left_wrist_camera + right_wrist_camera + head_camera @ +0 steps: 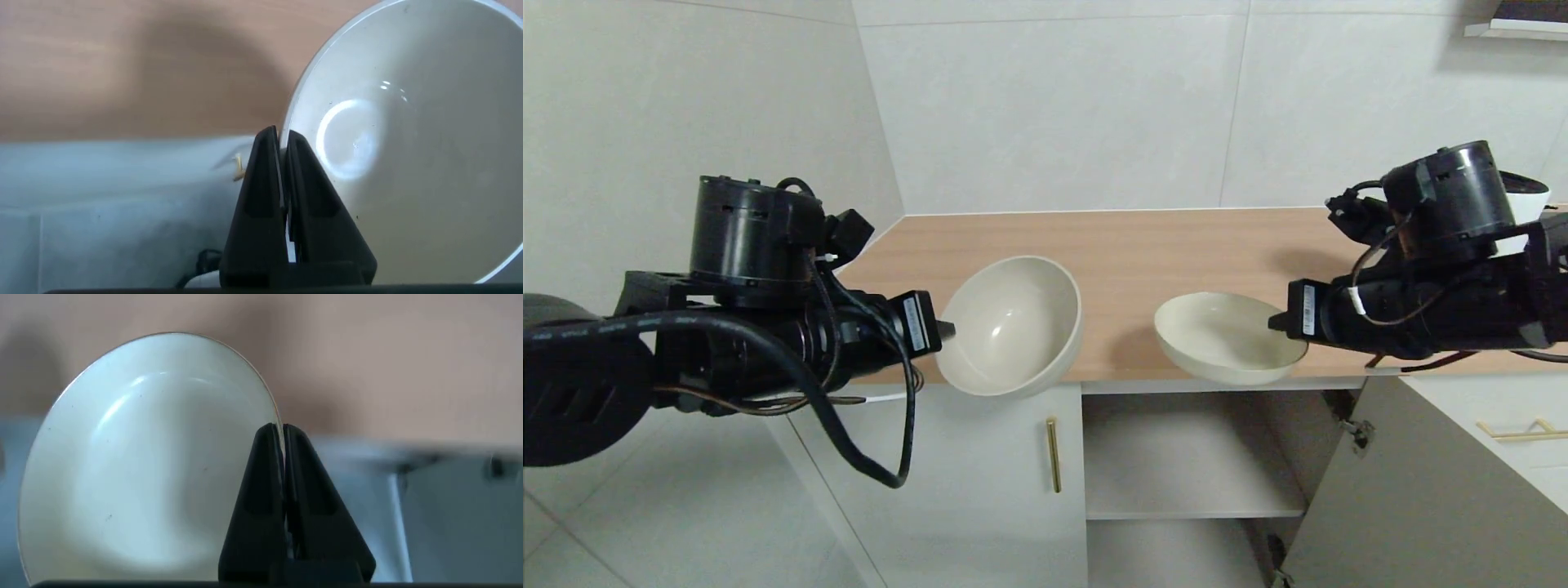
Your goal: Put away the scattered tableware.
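Note:
My left gripper (pixel 947 329) is shut on the rim of a deep cream bowl (pixel 1011 325), held tilted in the air over the counter's front edge. The left wrist view has the same bowl (pixel 409 147) pinched at its rim by my left gripper (pixel 283 143). My right gripper (pixel 1278 320) is shut on the rim of a shallow cream dish (pixel 1225 336), also lifted at the counter's front edge. From the right wrist, the dish (pixel 139 457) is clamped between the pads of the right gripper (pixel 283 437).
The wooden counter (pixel 1143 245) runs along the tiled wall. Below it a cabinet stands with its right door (pixel 1388 490) swung open, showing a shelf (pixel 1192 482) inside. The left door (pixel 980 474) with a brass handle (pixel 1053 454) is closed. A white container (pixel 1525 200) sits behind my right arm.

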